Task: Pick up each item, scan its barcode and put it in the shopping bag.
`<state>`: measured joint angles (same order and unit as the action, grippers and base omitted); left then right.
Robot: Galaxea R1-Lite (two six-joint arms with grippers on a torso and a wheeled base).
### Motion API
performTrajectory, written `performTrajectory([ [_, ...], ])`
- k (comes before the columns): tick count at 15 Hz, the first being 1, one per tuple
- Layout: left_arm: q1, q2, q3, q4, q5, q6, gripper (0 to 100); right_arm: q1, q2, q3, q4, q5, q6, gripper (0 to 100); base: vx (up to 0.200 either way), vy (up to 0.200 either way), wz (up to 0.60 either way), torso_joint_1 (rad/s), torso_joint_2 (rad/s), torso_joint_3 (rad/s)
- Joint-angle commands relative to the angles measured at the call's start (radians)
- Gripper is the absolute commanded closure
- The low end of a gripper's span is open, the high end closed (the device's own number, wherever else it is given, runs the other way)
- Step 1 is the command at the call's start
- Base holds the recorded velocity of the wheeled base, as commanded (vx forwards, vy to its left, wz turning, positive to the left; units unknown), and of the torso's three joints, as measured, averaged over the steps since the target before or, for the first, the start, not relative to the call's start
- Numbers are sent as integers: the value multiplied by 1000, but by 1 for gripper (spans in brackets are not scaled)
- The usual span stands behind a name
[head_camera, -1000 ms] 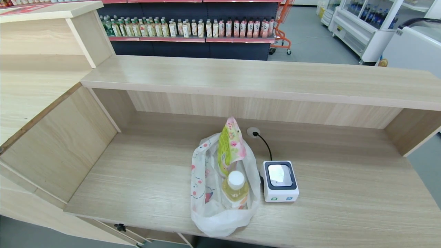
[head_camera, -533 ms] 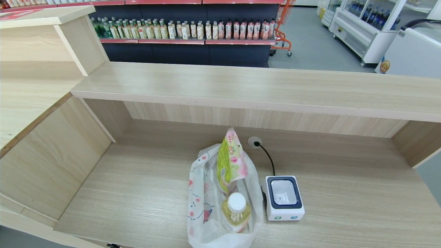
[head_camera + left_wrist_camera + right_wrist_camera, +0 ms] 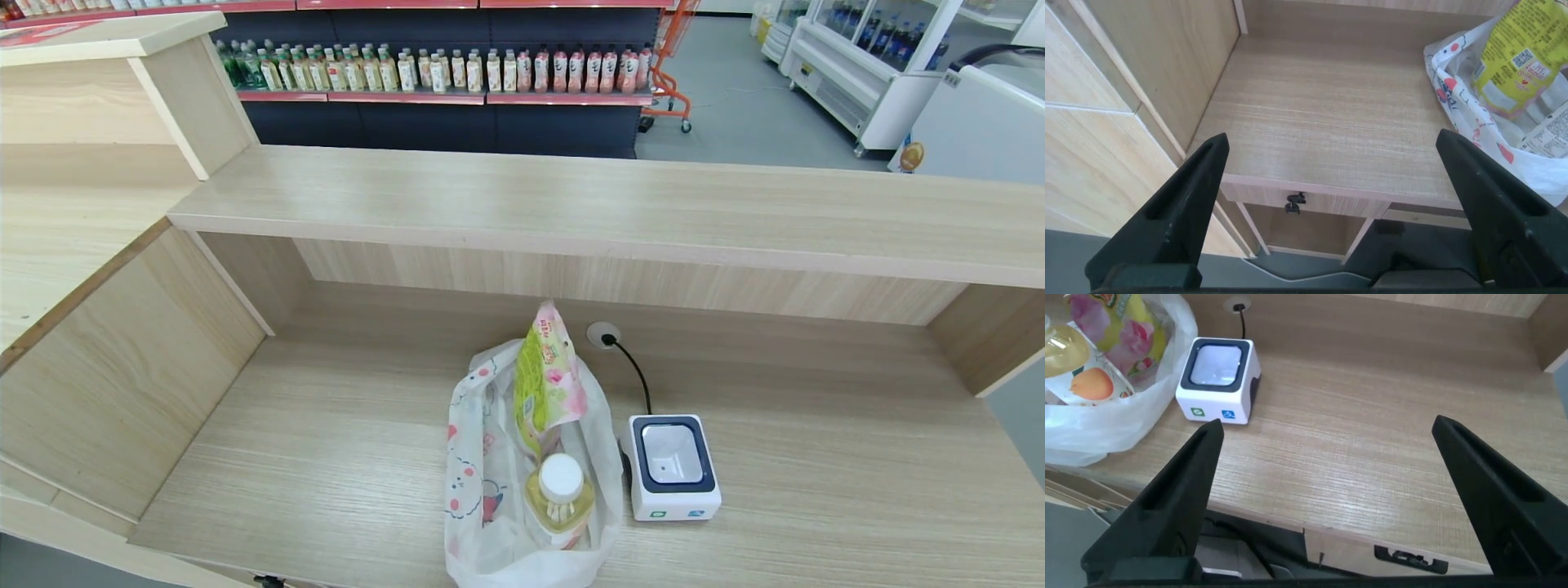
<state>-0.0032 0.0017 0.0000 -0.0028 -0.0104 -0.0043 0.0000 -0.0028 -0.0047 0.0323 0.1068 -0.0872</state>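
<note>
The shopping bag [image 3: 482, 498] is thin, half-clear white plastic printed with red and pink cartoon figures. It stands close to the front edge of the tabletop [image 3: 326, 457] with its mouth gaping upward. Two items sit in it. A green and pink snack pouch [image 3: 549, 384] stands upright at the far side, its top poking well out of the bag's mouth. Just in front of it is a bottle [image 3: 561, 494] of pale yellow drink with a white cap, also upright.

Just beside the bag, on the robot's right, rests the scanner [image 3: 671, 467], a small white box with a dark-framed window facing up. A black cable [image 3: 633, 371] runs from behind it to a round hole in the wood near the back wall.

The tabletop runs wide to both sides of the pair and ends at a wooden side panel on each side. A raised ledge [image 3: 571, 204] crosses above the back.

The left gripper [image 3: 1333, 139] hangs off the front edge, on the robot's left of the bag. Its jaws are spread wide with nothing between them. The right gripper [image 3: 1328, 423] hangs off the same edge on the robot's right of the scanner, just as wide apart and holding nothing
</note>
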Motion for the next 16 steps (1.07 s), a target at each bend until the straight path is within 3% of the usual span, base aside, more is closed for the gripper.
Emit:
performTrajectory([
  [1, 0, 0, 0, 0, 0, 0, 0, 0, 3, 0, 0, 1, 0, 0, 0, 0, 0, 0, 0, 0],
  [16, 0, 0, 0, 0, 0, 0, 0, 0, 3, 0, 0, 1, 7, 0, 0, 0, 0, 0, 0, 0],
])
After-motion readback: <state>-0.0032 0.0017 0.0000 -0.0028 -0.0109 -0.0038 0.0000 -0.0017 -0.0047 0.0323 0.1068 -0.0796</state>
